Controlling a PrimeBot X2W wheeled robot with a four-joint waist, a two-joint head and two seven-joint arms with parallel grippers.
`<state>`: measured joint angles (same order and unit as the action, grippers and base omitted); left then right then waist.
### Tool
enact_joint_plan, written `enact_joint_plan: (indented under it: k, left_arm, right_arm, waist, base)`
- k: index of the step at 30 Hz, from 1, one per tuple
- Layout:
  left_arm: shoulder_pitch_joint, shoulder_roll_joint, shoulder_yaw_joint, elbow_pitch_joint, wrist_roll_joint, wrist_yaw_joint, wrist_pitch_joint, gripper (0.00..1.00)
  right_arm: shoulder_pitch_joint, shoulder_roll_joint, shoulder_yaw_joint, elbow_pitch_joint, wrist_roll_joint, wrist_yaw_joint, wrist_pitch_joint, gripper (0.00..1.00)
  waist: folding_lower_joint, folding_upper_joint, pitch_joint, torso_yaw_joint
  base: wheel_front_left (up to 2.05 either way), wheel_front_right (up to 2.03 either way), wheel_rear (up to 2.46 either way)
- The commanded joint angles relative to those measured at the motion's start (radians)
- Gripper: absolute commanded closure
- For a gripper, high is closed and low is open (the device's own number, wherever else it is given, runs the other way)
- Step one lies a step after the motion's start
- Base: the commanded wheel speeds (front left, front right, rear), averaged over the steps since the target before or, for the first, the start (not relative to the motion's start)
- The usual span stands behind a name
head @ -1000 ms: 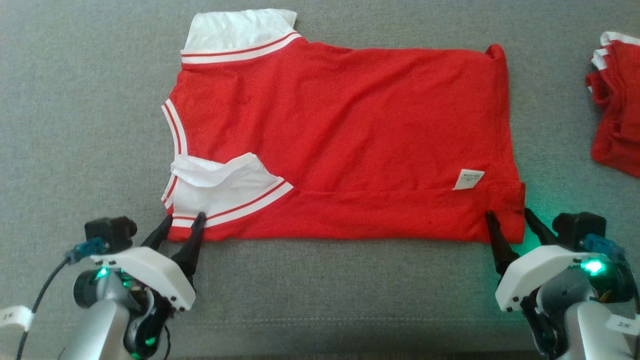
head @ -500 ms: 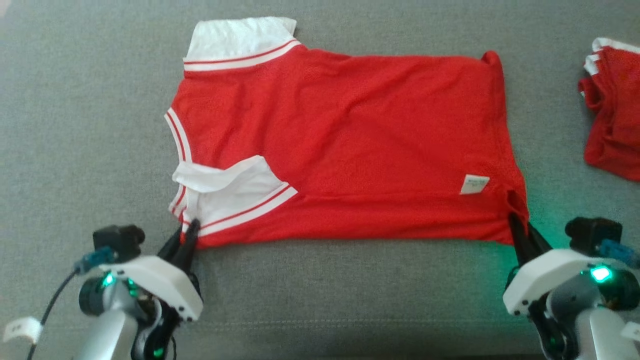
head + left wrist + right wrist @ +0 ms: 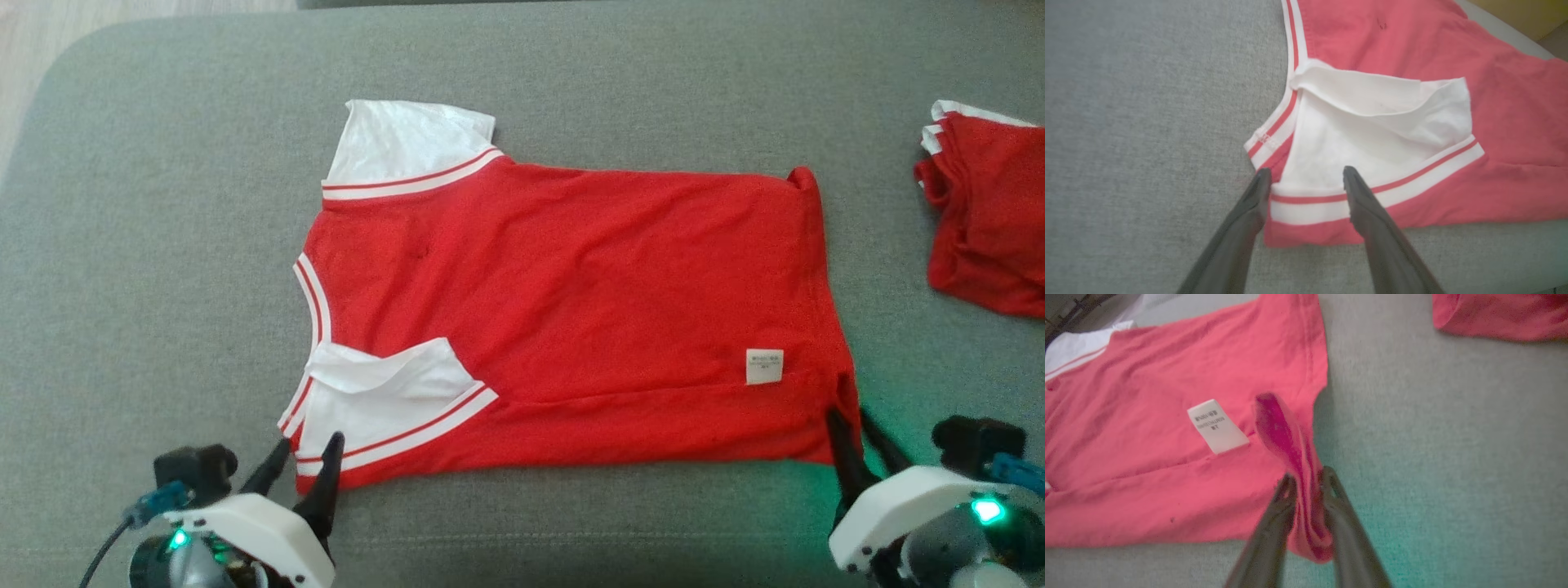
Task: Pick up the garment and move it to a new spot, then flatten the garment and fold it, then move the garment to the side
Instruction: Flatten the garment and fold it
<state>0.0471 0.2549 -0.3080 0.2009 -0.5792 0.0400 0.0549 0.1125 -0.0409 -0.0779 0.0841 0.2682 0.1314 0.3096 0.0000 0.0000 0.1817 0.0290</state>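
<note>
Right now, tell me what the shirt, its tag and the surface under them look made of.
Shirt: soft knit, likely cotton or a blend, matte; it creases and folds limply.
Tag: thin white label, woven or printed, can't tell which; small dark print.
Surface: grey upholstery-like cloth, matte, with a fine visible weave.

A grey upholstered surface [image 3: 163,245] with a woven texture and a rounded far-left corner. A red garment [image 3: 571,310] lies spread flat across its middle, neckline to the left and hem to the right. One white sleeve [image 3: 408,143] with red stripes lies flat at the far-left side. The other sleeve [image 3: 384,400] is folded in over the red cloth at the near-left side. A small white label [image 3: 764,366] shows near the hem. Well apart, at the right edge, lies a second red garment [image 3: 988,220], folded.
</note>
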Motion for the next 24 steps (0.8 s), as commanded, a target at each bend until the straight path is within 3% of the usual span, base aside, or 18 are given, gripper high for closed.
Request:
enact_joint_plan:
  k: [1, 11, 24]
  left_arm:
    - [-0.032, 0.020, 0.043, -0.037, 0.012, 0.012, -0.030, 0.00]
    - [-0.068, 0.033, 0.085, -0.154, 0.141, 0.105, -0.248, 0.00]
    - [-0.085, 0.048, 0.078, -0.191, 0.149, 0.111, -0.242, 0.00]
  right_arm:
    - [-0.035, -0.009, 0.024, -0.052, 0.001, -0.001, -0.033, 0.00]
    - [-0.096, -0.009, 0.044, -0.179, -0.085, -0.001, -0.245, 0.00]
    - [-0.108, -0.009, 0.079, -0.176, -0.098, -0.001, -0.274, 0.00]
  waist:
    - [0.0000, 0.0000, -0.009, -0.001]
    - [0.0000, 0.0000, -0.073, -0.002]
    - [0.0000, 0.0000, -0.082, -0.004]
  base:
    - [0.00, 0.00, 0.00]
    - [0.00, 0.00, 0.00]
    - [0.00, 0.00, 0.00]
